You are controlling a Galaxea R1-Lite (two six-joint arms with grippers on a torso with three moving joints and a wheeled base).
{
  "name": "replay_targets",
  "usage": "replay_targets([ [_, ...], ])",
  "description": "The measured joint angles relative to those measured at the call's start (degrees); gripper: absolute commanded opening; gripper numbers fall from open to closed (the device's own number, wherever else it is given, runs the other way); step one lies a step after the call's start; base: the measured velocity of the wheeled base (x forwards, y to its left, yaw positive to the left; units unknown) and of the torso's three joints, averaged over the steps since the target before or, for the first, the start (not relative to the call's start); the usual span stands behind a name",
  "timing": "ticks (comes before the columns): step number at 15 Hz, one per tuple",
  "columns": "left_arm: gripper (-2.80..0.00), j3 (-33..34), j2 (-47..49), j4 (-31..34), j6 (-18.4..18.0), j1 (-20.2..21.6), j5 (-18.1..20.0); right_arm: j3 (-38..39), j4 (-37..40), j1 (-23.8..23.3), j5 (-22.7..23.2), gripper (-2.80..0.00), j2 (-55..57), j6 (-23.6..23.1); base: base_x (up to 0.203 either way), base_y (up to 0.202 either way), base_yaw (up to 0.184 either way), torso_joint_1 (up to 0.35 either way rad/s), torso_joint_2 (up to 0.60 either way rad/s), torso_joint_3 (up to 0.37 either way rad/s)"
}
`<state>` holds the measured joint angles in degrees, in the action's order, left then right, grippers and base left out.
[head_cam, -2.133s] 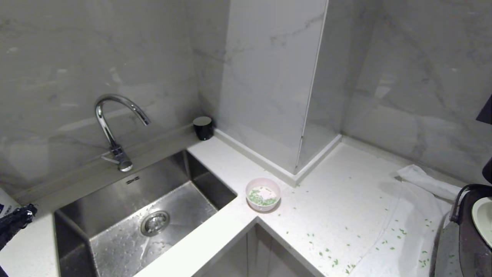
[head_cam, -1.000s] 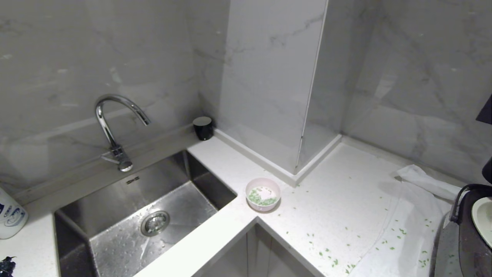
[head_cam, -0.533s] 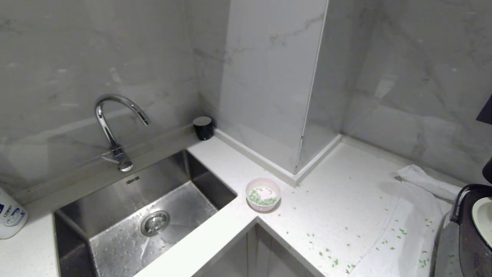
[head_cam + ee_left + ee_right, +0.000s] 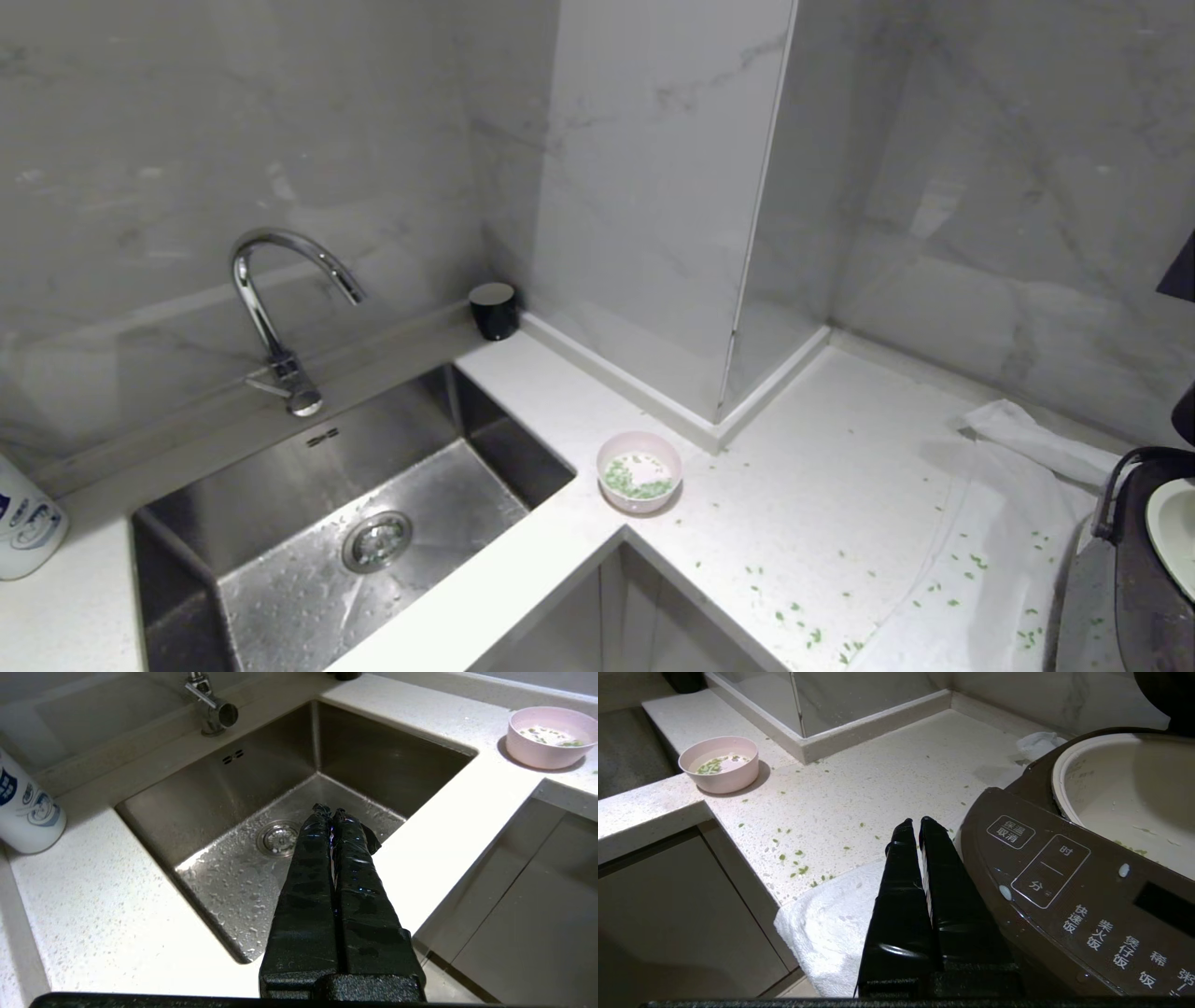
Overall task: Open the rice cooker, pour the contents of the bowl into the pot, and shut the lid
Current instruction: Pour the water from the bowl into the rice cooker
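While lid up on rice cooker (image 4: 1069,891) at far right, pot (image 4: 1134,798) exposed; pink bowl (image 4: 639,471) mid-bench beside sink, greens unpoured. Left hand (image 4: 331,812), right hand (image 4: 914,823) pressed closed, empty. Pouring, closing left.

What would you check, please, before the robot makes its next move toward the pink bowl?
1. Rice cooker lid open, inner pot exposed: ok.
2. Pink bowl upright on the countertop, chopped green bits inside: ok.
3. Left gripper empty, shut, over the sink: not ok, must open to grasp.
4. Right gripper empty, shut, beside the cooker above the white towel: ok, parked.
5. Countertop clean: not ok, green bits scattered.
6. Pot already holds enough: cannot tell.
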<state>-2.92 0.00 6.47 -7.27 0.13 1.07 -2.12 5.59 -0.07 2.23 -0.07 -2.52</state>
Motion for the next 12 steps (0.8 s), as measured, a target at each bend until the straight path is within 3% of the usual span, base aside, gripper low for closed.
replay_targets([
  [5,-2.8,0.2,-0.1,0.3,1.5,-0.1,0.3,0.0,0.0,0.0,0.0,-2.8,0.0,0.0,-0.012,0.0,0.0,0.002,0.0,0.0],
  [12,-2.8,0.2,-0.1,0.4,1.7,-0.1,0.2,0.1,-0.1,0.0,0.0,-2.8,0.0,0.0,-0.182,0.0,-0.002,0.003,0.0,0.001],
])
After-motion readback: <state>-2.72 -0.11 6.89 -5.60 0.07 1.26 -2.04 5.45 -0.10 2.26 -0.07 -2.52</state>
